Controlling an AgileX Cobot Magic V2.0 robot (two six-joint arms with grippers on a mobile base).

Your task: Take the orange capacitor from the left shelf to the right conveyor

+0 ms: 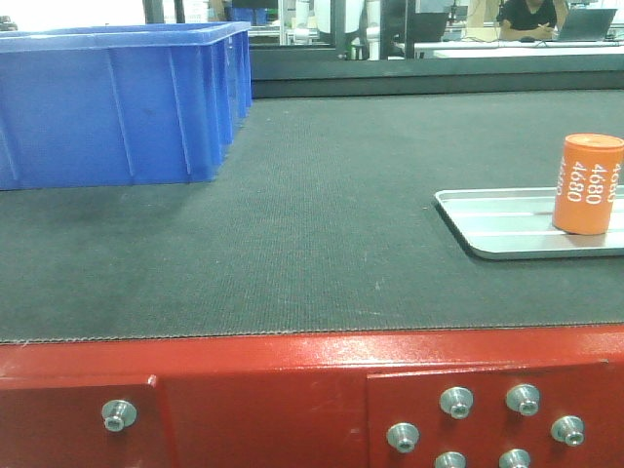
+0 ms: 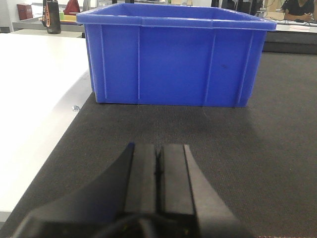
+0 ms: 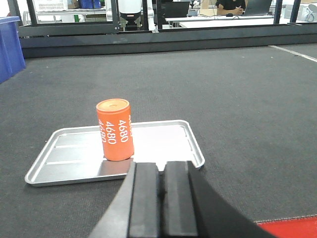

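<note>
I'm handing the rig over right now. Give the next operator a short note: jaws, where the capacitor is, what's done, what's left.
Left gripper: jaws shut, empty, low over the conveyor belt in front of the blue bin.
Right gripper: jaws shut, empty, just short of the silver tray.
Orange capacitor: upright on the tray, which lies on the belt; nothing touches it.
Done: judging by this, the capacitor is already at the conveyor.
Left: the shelf is not in view, so confirm whether any more remain there.
</note>
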